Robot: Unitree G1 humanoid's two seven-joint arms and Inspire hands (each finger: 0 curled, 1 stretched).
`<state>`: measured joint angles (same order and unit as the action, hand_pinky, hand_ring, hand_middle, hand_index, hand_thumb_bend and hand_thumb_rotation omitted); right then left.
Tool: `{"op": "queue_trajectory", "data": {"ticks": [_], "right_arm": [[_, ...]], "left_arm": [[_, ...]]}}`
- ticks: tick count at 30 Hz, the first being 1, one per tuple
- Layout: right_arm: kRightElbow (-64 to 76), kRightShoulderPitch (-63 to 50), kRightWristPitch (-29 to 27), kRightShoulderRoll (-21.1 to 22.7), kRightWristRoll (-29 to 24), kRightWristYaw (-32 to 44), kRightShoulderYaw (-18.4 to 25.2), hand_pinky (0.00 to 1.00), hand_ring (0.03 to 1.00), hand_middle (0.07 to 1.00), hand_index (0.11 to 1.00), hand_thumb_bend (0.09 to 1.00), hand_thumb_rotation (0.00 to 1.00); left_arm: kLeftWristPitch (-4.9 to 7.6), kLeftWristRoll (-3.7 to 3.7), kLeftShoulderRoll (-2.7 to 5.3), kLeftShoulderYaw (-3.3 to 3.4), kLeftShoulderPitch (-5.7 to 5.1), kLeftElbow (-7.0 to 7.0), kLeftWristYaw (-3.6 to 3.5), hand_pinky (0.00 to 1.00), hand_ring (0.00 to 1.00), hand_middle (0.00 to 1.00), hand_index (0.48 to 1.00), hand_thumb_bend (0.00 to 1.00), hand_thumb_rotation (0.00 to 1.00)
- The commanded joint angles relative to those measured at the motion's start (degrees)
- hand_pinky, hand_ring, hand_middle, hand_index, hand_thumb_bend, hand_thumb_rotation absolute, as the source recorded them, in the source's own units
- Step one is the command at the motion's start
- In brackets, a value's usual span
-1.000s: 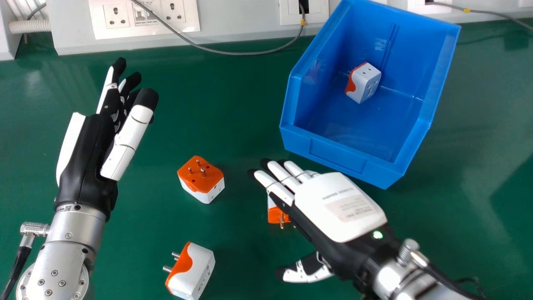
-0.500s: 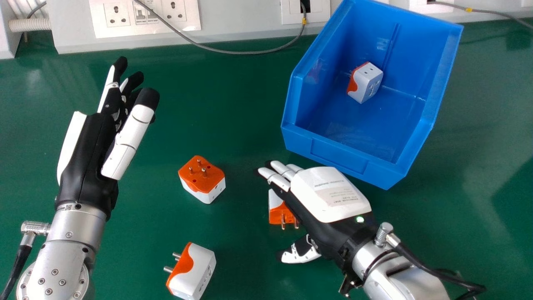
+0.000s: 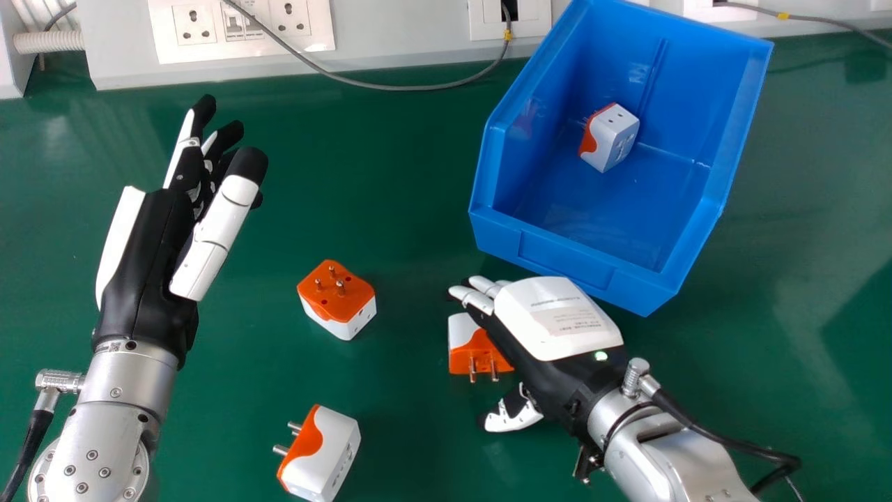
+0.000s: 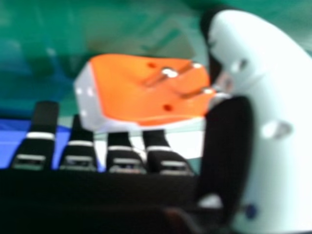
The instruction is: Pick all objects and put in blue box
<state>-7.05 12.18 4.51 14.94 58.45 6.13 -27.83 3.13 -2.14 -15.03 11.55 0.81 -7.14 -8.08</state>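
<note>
On the right hand the fingertips are drawn in toward three o'clock, baring more of the plug (glossy, blocky plastic, metal-pinned) at the box's seven o'clock. Fingers are held together, thumb apart; a pinch seems still needed. The left hand is idle, nine o'clock.

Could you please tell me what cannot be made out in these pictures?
- Head view: the right side of the middle adapter, hidden by the right hand.
- Head view: the nearest adapter's lowest end, cut off by the bottom edge.
- Right hand view: whether the thumb touches the middle adapter's pins; too blurred.
</note>
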Motion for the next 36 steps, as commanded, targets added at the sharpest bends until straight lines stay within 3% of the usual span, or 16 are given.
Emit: {"op": "queue_trajectory", "data": {"ticks": [1,17,22,28,36], "right_arm": [[0.4,1.8,0.5,0.5,0.2,-0.1,-0.2,0.77,0.892,0.922,0.881,0.436,0.06],[-6.6,7.6,4.0,0.0,0.8,1.0,-3.3,0.76,0.88,0.911,0.868,0.447,0.08],[-8.2,9.5,5.5,-0.3,0.9,2.0,-4.1,0.75,0.872,0.9,0.857,0.407,0.04],[-9.4,10.9,6.7,-0.3,1.6,2.9,-5.5,0.74,0.866,0.888,0.846,0.394,0.01],[-10.5,13.2,7.8,0.4,2.9,6.1,-8.6,0.73,0.858,0.88,0.836,0.41,0.04]], "left_arm": [[0.83,0.16,-0.61,0.0,0.7,-1.04,-0.09,0.81,0.93,0.95,0.99,0.77,0.88],[0.03,0.57,-0.31,-0.59,0.82,-1.83,0.33,0.81,0.93,0.95,0.988,0.76,0.87],[-0.1,0.42,-0.21,-0.77,0.91,-1.88,0.43,0.81,0.93,0.95,0.988,0.76,0.87],[-0.2,0.56,-0.11,-1.15,0.55,-2.65,0.64,0.81,0.93,0.95,0.991,0.74,0.88],[-0.15,0.48,-0.22,-1.14,0.09,-3.11,0.73,0.81,0.93,0.95,0.994,0.74,0.88]]}}
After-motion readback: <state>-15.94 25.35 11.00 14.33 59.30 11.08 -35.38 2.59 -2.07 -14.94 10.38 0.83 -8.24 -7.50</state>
